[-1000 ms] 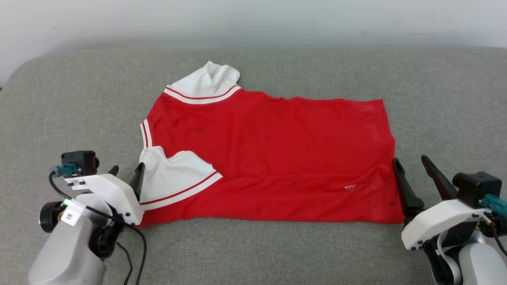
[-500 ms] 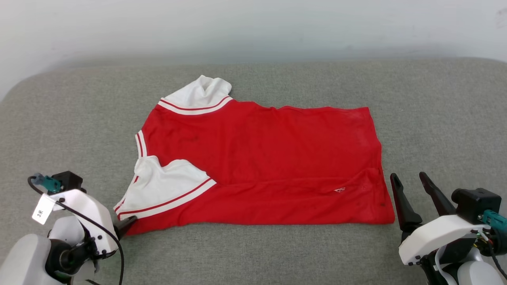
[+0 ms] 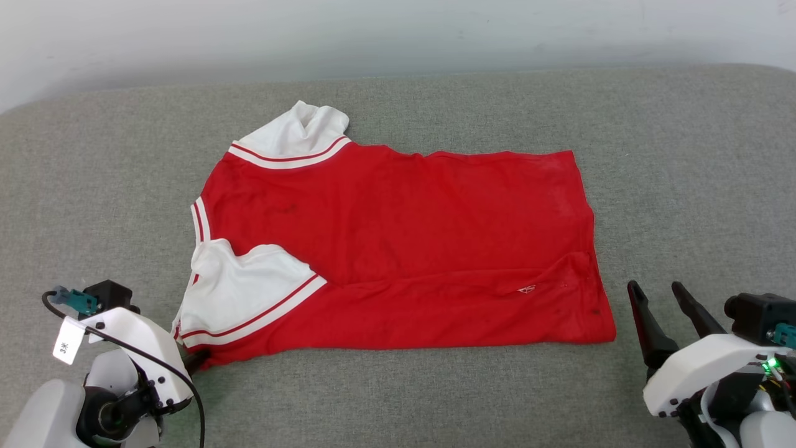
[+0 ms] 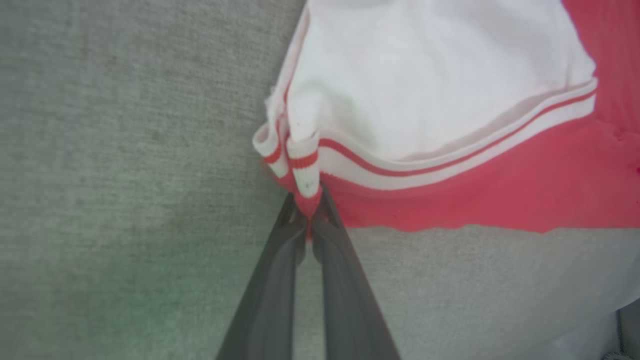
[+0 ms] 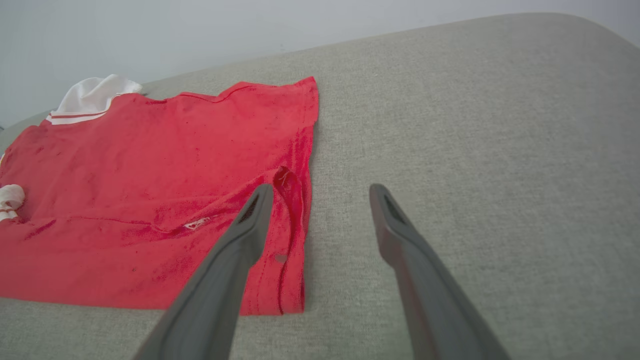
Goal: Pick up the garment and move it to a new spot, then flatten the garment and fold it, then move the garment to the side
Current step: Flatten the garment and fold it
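Note:
The garment (image 3: 404, 242) lies spread on the grey cushion, a red shirt with a white sleeve (image 3: 292, 130) at the far left and another white sleeve (image 3: 239, 292) folded over its near left. Its lettering is hidden. My left gripper (image 3: 198, 358) is at the near-left corner. In the left wrist view this gripper (image 4: 307, 202) is shut on the garment's striped trim (image 4: 300, 162) and red edge. My right gripper (image 3: 655, 287) stands open just off the garment's right hem (image 5: 300, 210), with both fingers over bare cushion.
The grey cushion (image 3: 684, 174) stretches wide on all sides of the shirt, with a rounded far-right corner. A pale wall (image 3: 398, 31) rises behind its far edge.
My left gripper has dropped from beside the near sleeve to the garment's near-left corner and shut on it. The right gripper has drawn slightly away from the hem. The head camera has shifted.

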Controlling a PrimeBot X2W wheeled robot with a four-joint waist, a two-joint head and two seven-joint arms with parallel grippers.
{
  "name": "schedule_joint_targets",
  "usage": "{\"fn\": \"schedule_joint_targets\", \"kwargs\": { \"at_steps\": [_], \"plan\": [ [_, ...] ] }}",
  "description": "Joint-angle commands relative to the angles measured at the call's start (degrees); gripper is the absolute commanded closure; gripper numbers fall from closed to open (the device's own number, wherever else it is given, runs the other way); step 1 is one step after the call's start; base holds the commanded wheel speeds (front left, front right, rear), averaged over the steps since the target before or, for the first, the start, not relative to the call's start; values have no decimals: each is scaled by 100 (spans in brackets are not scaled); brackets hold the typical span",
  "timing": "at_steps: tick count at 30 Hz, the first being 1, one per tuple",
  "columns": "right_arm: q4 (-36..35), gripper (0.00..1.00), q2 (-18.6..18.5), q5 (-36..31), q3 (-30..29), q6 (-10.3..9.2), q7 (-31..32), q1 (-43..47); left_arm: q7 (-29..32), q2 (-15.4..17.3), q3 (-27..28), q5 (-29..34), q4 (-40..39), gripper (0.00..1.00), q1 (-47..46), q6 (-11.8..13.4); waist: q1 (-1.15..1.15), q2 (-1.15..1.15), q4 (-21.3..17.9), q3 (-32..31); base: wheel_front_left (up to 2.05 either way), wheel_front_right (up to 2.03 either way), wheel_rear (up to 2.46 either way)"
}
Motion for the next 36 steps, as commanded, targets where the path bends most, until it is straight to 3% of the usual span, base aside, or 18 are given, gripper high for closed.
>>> {"fn": "schedule_joint_targets", "kwargs": {
  "at_steps": [1,12,18,28,29,30,36],
  "plan": [
    [-4,0,-56,69,-62,-4,177,5,78,-190,-156,-45,123,100,136,-36,1,0,-4,1,0,0,0],
    [-295,0,-400,213,-184,-4,2555,-64,-473,22,-72,229,-419,100,-88,-199,1,0,124,-70,0,0,0],
    [-93,0,-472,258,140,-4,3087,-415,-548,104,-88,361,-861,100,-213,-145,1,0,290,106,0,0,0],
    [896,0,-396,580,768,5,3781,-788,-653,65,-134,442,-1132,100,-328,-140,1,0,466,397,0,0,0],
    [942,60,-388,648,806,5,3836,-792,-669,60,-129,438,-1132,100,-307,-143,1,0,469,403,0,0,0],
    [967,100,-389,674,832,5,3864,-799,-684,59,-127,435,-1129,100,-283,-146,1,0,469,403,0,0,0],
    [861,100,-601,742,797,-3,3714,-942,-880,86,-91,496,-1137,100,-147,-134,1,0,444,296,0,0,0]
  ]
}}
